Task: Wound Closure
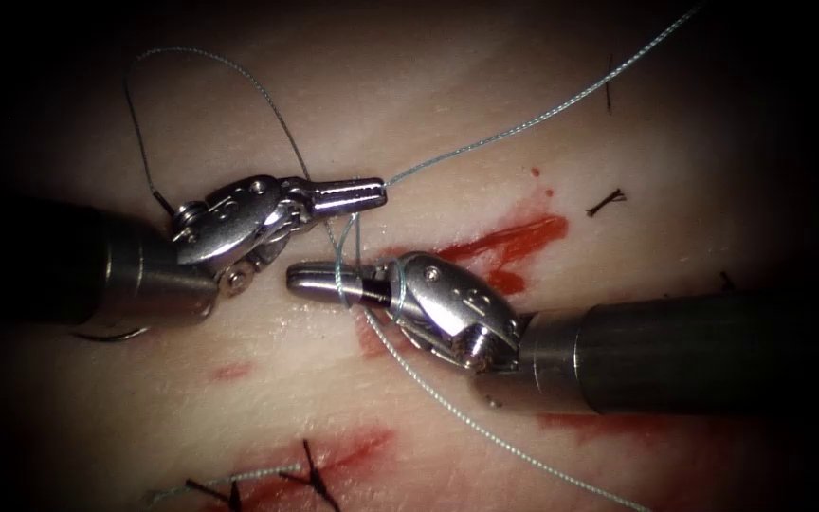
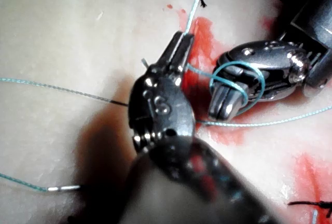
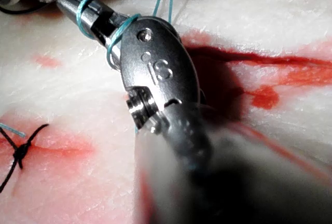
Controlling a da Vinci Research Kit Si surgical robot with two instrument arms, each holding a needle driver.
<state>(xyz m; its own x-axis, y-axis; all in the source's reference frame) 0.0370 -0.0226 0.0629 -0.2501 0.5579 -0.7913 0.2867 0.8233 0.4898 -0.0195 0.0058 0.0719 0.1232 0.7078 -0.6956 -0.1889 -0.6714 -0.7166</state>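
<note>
Pale-blue thread (image 1: pixel 523 123) in left tool (image 1: pixel 379 192) jaws, looped round right tool (image 1: pixel 298 277).

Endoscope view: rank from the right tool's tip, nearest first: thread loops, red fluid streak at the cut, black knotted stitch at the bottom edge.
1. Thread loops: wound round the right tool, on its fingers.
2. Red fluid streak: up and right of the tip, along the cut.
3. Black knotted stitch: bottom edge, farthest.

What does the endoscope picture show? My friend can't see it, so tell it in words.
Two metal tools meet tip to tip over pale tissue with a red cut. The left tool has its jaws shut on the thread, which is looped around the right tool. A curved needle peeks from under the left shaft.
</note>
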